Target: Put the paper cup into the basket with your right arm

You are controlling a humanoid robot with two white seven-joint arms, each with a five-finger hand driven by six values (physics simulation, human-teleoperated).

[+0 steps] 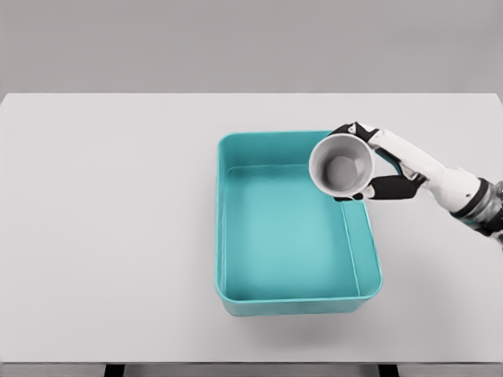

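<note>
We see the right hand [391,166] coming in from the right edge, fingers wrapped around a white paper cup [340,165] and grasping it by the side. The cup sits above the far right corner of the teal basket [236,228], open mouth facing the camera. The basket rests on a white table [102,236].

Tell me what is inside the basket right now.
Nothing shows inside the basket; its teal floor looks bare. The right hand holds the cup over the far right corner, covering that bit of rim and floor.
</note>
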